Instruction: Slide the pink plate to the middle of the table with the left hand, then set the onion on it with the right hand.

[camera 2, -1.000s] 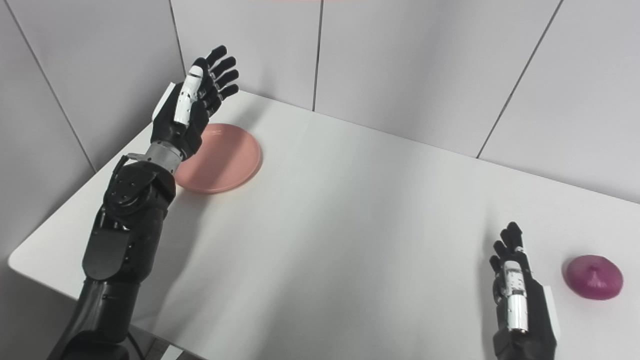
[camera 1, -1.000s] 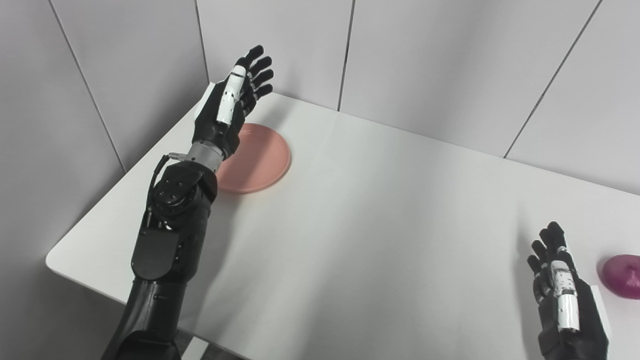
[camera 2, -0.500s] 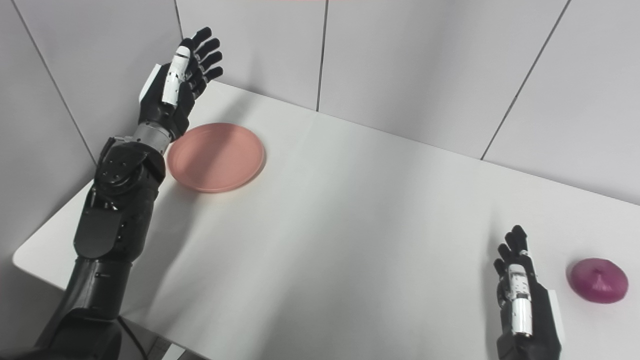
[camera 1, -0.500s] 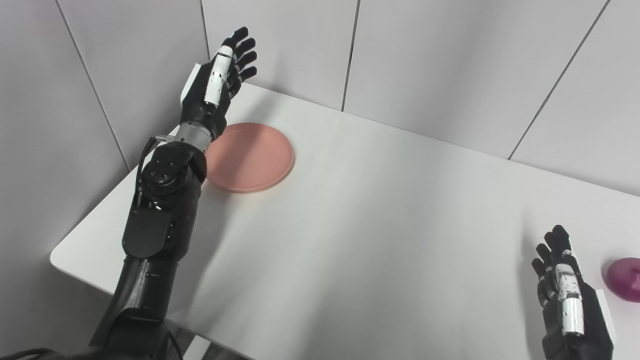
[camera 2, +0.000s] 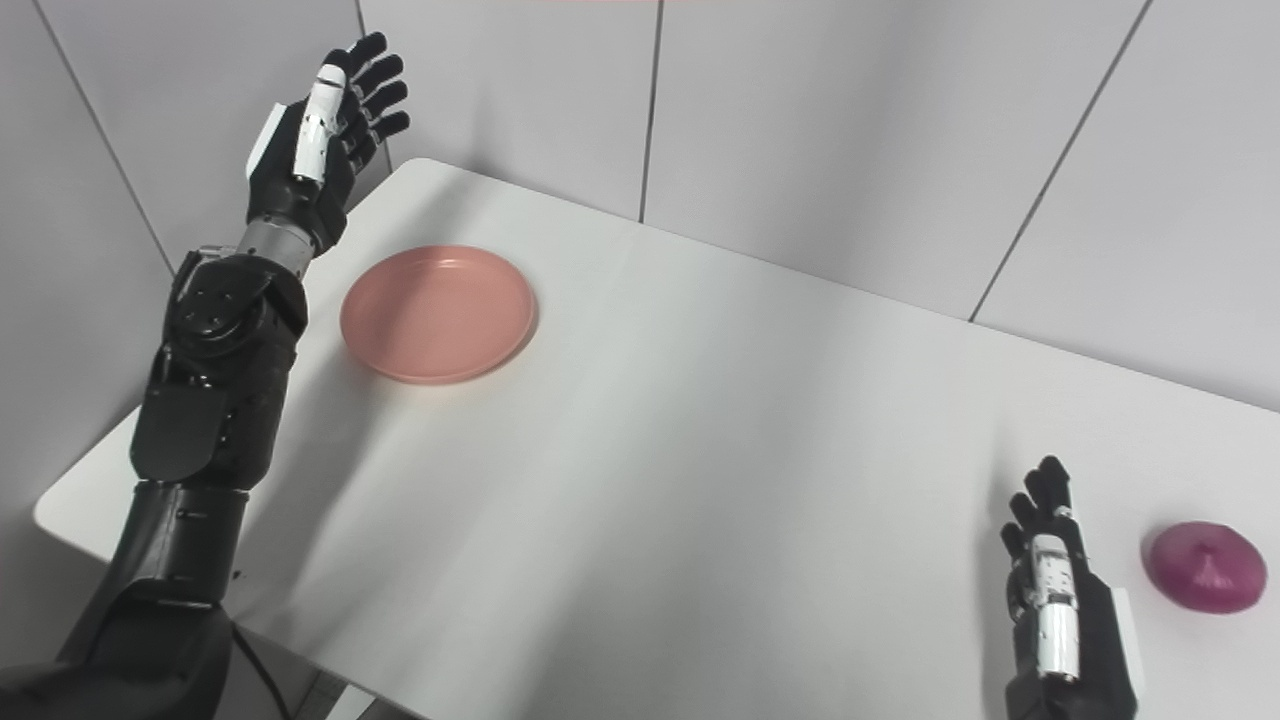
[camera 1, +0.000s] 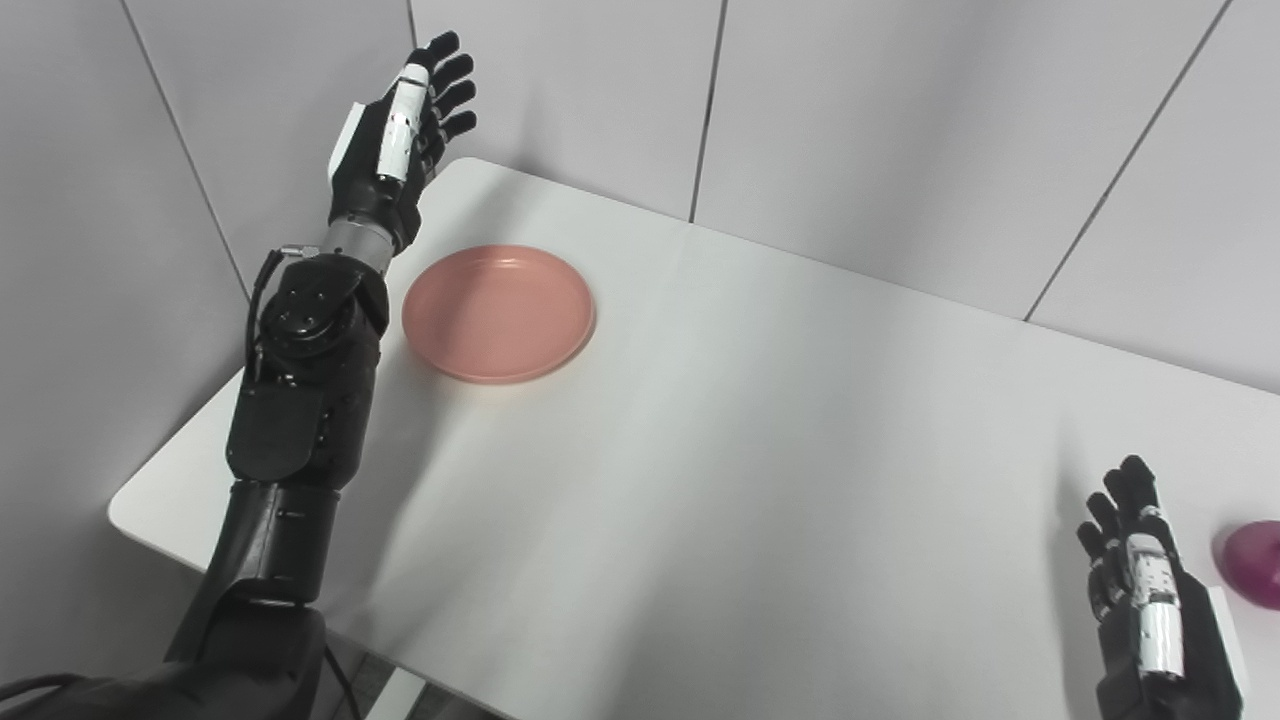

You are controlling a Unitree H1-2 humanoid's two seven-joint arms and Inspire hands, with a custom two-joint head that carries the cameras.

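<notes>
plate on the table, upper left of frame; onion on the table at lower right, just beside the right hand.

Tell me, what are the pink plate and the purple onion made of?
The pink plate looks like matte plastic, maybe glazed ceramic: one even colour, soft sheen on the rim. The onion has smooth, slightly glossy purple skin; whether it is real or a plastic toy cannot be told.
</notes>
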